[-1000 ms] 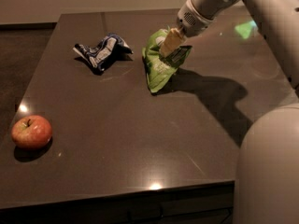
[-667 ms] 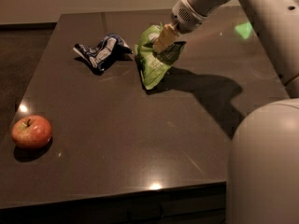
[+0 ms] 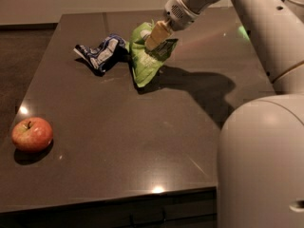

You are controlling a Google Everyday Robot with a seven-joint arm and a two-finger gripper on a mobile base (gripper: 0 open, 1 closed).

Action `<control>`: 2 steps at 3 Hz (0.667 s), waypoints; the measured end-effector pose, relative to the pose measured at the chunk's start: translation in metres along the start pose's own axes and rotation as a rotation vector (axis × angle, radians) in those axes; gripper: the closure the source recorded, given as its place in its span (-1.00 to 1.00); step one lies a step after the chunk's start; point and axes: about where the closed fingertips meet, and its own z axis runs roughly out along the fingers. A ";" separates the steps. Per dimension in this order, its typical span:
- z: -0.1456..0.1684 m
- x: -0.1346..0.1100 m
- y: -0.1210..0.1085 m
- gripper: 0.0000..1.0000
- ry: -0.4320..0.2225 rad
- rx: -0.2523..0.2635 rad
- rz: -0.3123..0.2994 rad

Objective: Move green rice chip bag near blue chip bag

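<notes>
The lime-green rice chip bag (image 3: 145, 61) hangs from my gripper (image 3: 154, 38), its lower tip at or just above the dark table. The gripper is opening around the bag's upper part. The navy-blue and white chip bag (image 3: 100, 51) lies twisted on the table directly left of the green bag; their edges almost touch. My white arm (image 3: 223, 4) reaches in from the upper right.
A red apple (image 3: 32, 134) sits near the table's front left edge. The robot's white body (image 3: 261, 165) fills the lower right. The dark table (image 3: 142, 141) ends at a front edge near the bottom of the view.
My gripper has carried the green bag to the left, bringing it right beside the blue bag. The blue bag and the apple have not moved.
</notes>
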 end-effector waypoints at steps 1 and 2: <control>0.010 -0.005 -0.001 0.20 -0.008 -0.013 0.022; 0.014 -0.006 -0.001 -0.27 -0.007 -0.015 0.021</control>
